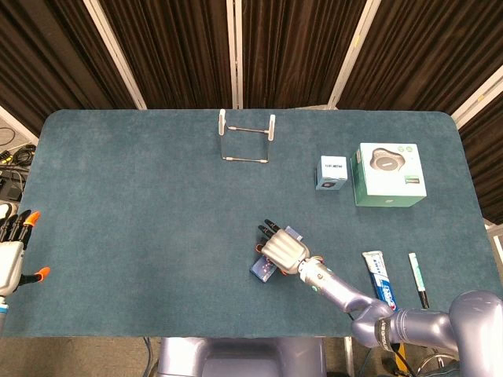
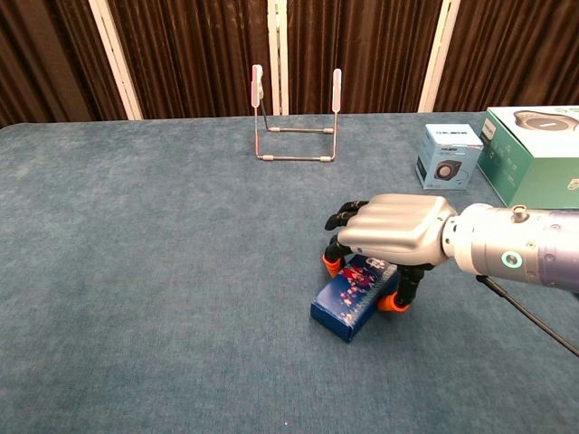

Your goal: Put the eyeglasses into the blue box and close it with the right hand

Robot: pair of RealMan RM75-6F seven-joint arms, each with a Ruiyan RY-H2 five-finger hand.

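The right hand (image 2: 393, 231) curls down over the closed blue box (image 2: 355, 295), its fingers (image 2: 336, 258) bent against the far side and thumb (image 2: 398, 294) on the near side, gripping it on the table (image 2: 163, 271). The left hand (image 1: 11, 253) hovers well apart, fingers spread, holding nothing. Eyeglasses cannot be seen.

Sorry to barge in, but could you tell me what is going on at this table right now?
The robot's right hand is gripping the blue box from above, fingers curled down one side and thumb on the other. The box lies closed on the teal table. No eyeglasses are visible. The left hand sits idle at the table's edge.
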